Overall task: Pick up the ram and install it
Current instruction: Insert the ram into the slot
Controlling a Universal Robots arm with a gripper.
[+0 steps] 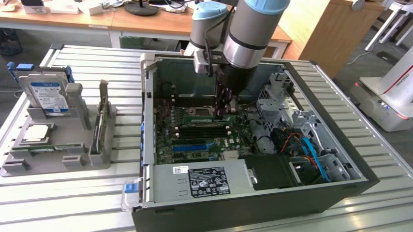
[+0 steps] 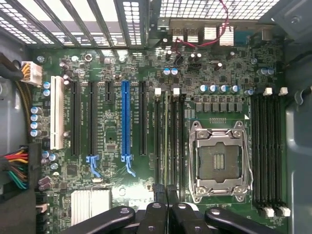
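Slatted metal bench [image 1: 77,203], office desks behind.

Ram [image 1: 201,117] down inside the open PC case [image 1: 226,208], off the parts tray. Lying along the bank of memory slots [image 2: 181,141] just beside the CPU socket [image 2: 220,158]. Edge-on from the wrist: thin green strip in line with one black slot, between its neighbours.

Gripper [image 2: 167,195] clamped on the ram near one end, fingers pinched almost together around the board edge. Arm [image 1: 252,34] reaching down into the case from above.

Progress, as a judgement:
- Pick: done.
- Carry to motherboard: done.
- Lined up with slot: looks so.
- Seating: unconfirmed. Can't tell depth: just touching, part-way or fully home.
- White latch tabs [image 2: 176,90] visible at far end of the slots; can't tell if clicked.
- Left of the task: full seating and release, neither visible.

Around it:
- CPU socket bare, no chip in it.
- Second slot bank [image 2: 265,151] on the socket's other side, empty.
- Blue expansion slot [image 2: 126,122] further out.
- Grey parts tray [image 1: 84,159] well apart on the exterior view's left, with hard drive [image 1: 48,92] upright and silver processor chip [image 1: 36,133] flat.
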